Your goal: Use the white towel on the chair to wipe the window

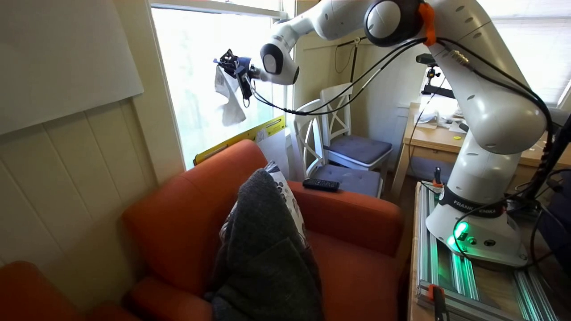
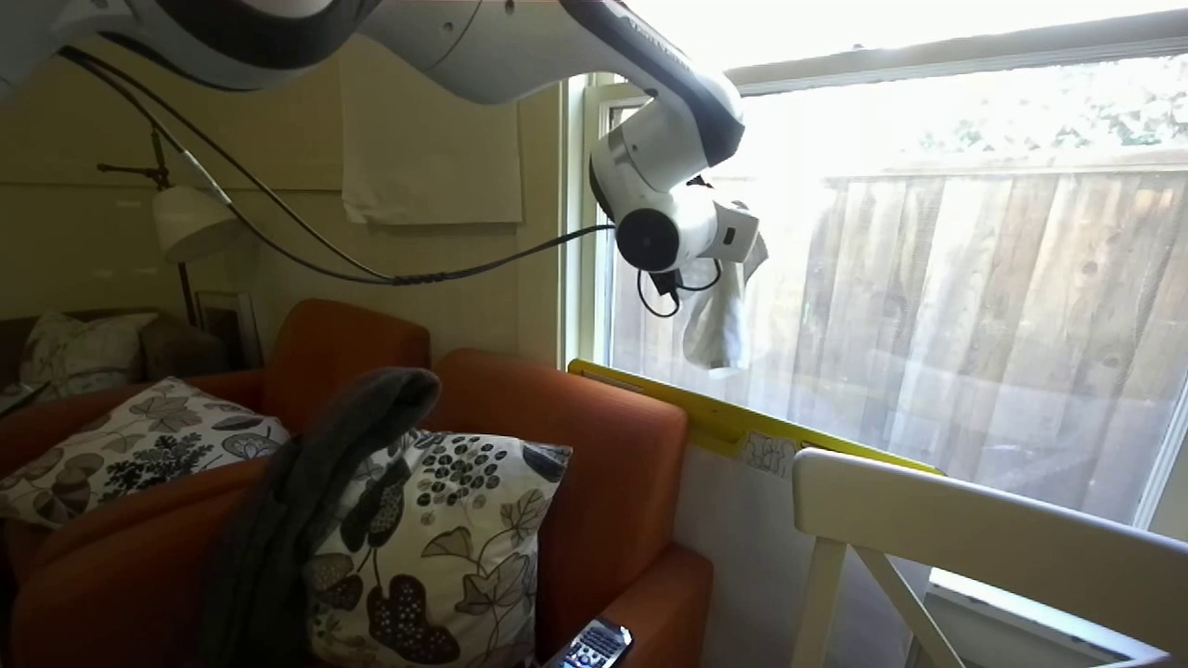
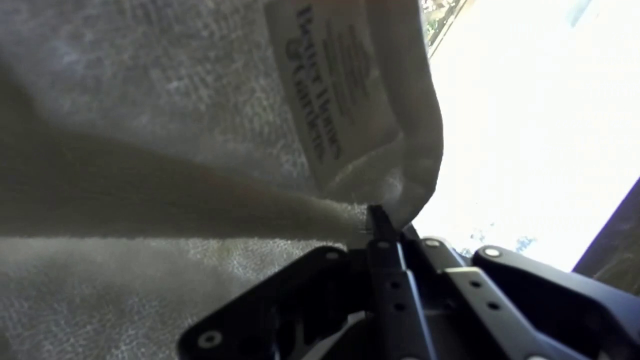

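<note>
Hand (image 3: 395, 227) is closed, pinching the towel (image 3: 200, 95) near its hem; reads to me as an edge grip so the rest can hang loose and sweep the window (image 1: 192, 67). Both exterior views show the towel hanging in front of it; I can't tell if they touch. Wrist view alone gives me the label (image 3: 322, 90) and the pinch. In an exterior view the wrist (image 2: 677, 218) mostly hides the hand, but the fence (image 2: 974, 269) outside shows clearly.

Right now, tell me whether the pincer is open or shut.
Shut on the white towel: in the wrist view, the pincer has its jaws together, cloth converging there.
</note>
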`<action>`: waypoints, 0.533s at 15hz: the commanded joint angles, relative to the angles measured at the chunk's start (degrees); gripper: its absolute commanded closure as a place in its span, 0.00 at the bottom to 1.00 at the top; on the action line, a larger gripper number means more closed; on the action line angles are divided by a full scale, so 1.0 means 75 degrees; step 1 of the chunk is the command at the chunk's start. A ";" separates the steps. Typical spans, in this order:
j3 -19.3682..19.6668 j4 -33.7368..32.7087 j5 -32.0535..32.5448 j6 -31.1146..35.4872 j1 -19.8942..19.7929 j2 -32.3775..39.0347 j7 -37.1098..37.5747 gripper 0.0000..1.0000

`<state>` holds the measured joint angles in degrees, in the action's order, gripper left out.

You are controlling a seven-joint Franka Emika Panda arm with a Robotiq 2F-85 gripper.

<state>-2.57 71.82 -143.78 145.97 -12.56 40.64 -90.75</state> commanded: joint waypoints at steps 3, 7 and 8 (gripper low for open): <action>-0.0658 -0.1069 0.0000 0.0704 -0.0293 0.0671 -0.0189 0.99; -0.0735 -0.1241 0.0000 0.1070 -0.0148 0.0739 -0.0169 0.99; -0.0694 -0.1254 0.0000 0.1172 -0.0115 0.0747 -0.0169 0.99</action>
<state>-6.80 68.75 -143.78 152.59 -14.27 41.96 -90.92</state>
